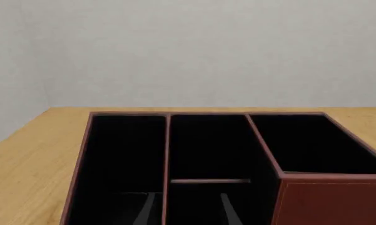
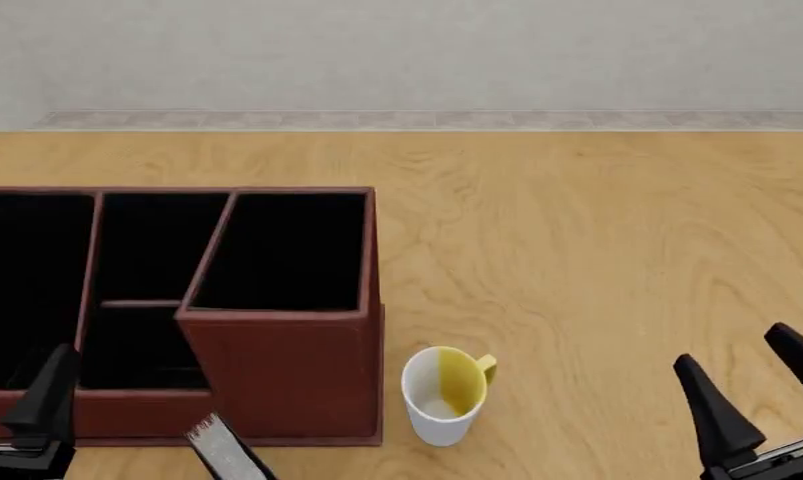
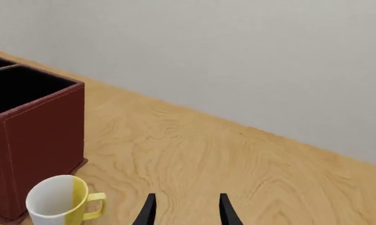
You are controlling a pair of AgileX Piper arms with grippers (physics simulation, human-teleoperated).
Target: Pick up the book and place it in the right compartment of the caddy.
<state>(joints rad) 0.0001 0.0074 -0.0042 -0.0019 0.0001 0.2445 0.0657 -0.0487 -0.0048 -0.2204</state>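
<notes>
Your left gripper [image 2: 128, 425] hangs with its fingers spread wide at the near front edge of the caddy [image 2: 281, 375], one finger over the low front wall, nothing between them. The book [image 2: 230, 452] shows only as a dark slab with a speckled white edge at the picture's bottom, tilted, just in front of the caddy's tall front wall; whether it touches your finger, I cannot tell. The right compartment [image 2: 288, 250] sits black beyond that wall. A white-and-yellow mug [image 2: 444, 395] stands just beside the caddy's right corner. Your right gripper [image 2: 761, 395], fingers apart and gripping nothing, hovers well to the right of the mug.
</notes>
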